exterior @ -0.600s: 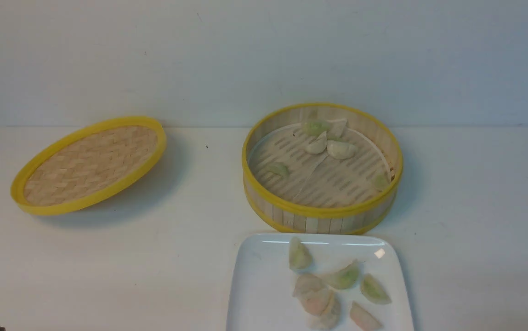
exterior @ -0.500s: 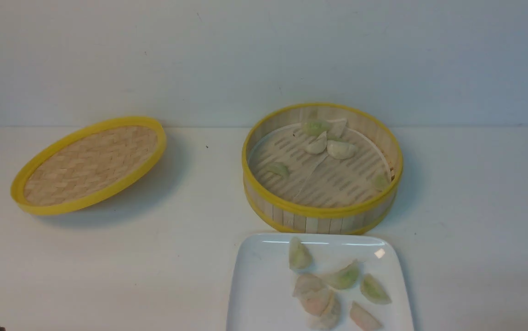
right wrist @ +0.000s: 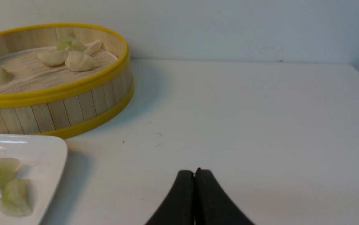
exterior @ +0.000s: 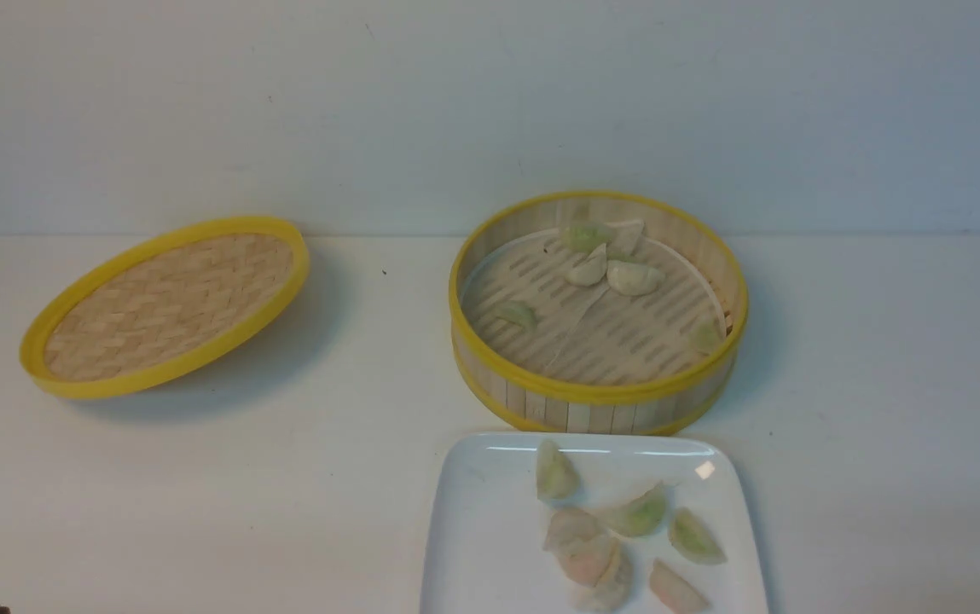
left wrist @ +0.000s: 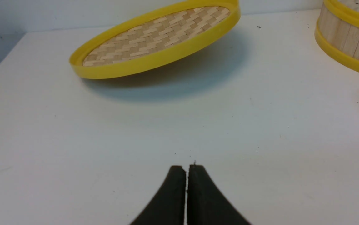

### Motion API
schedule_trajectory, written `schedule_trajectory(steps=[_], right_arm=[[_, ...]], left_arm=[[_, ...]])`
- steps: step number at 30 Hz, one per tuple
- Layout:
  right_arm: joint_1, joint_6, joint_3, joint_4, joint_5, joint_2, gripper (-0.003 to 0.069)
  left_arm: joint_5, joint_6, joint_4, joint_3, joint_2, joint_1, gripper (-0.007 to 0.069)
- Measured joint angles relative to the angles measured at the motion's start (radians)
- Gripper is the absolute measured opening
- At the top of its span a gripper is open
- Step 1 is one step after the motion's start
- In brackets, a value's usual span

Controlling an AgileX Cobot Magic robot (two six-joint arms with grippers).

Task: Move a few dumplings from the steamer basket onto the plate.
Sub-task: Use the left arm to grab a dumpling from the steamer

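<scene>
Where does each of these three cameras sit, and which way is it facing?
Front view: sits between the robot's arms, facing forward over the table at the woven lid, steamer basket and plate holding dumplings; hardly any of the robot shows.
Left wrist view: rides the left arm, low over the table, facing the woven lid; the shut left gripper shows.
Right wrist view: rides the right arm, facing the bare table right of the steamer basket and plate; the shut right gripper shows.
Shared: the steamer basket appears in all three.

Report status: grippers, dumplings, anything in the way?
Left gripper shut, empty; right gripper shut, empty. Several dumplings on the plate, others in the steamer basket. Lid off to the left, nothing between basket and plate.
</scene>
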Motion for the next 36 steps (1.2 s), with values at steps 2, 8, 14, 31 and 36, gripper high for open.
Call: schedule_trajectory(steps=[2, 8, 14, 31, 36], right_arm=[[0.0, 0.0, 0.0, 0.0, 0.0, 0.0, -0.0015], [0.0, 0.0, 0.0, 0.0, 0.0, 0.0, -0.0015], [0.0, 0.001, 0.0, 0.0, 0.0, 0.0, -0.0015], [0.0, 0.015, 0.001, 0.035, -0.015, 0.0, -0.0015], [0.0, 0.095, 0.01, 0.338, -0.204, 0.0, -0.0015]], left_arm=[[0.0, 0.0, 0.0, 0.0, 0.0, 0.0, -0.0006], [0.0, 0.0, 0.0, 0.0, 0.0, 0.0, -0.0006], [-0.03, 0.003, 0.008, 0.001, 0.0, 0.0, -0.0006], [-0.59, -0.178, -0.296, 0.002, 0.0, 0.0, -0.0006], [-0.774, -0.208, -0.299, 0.002, 0.0, 0.0, -0.0006]])
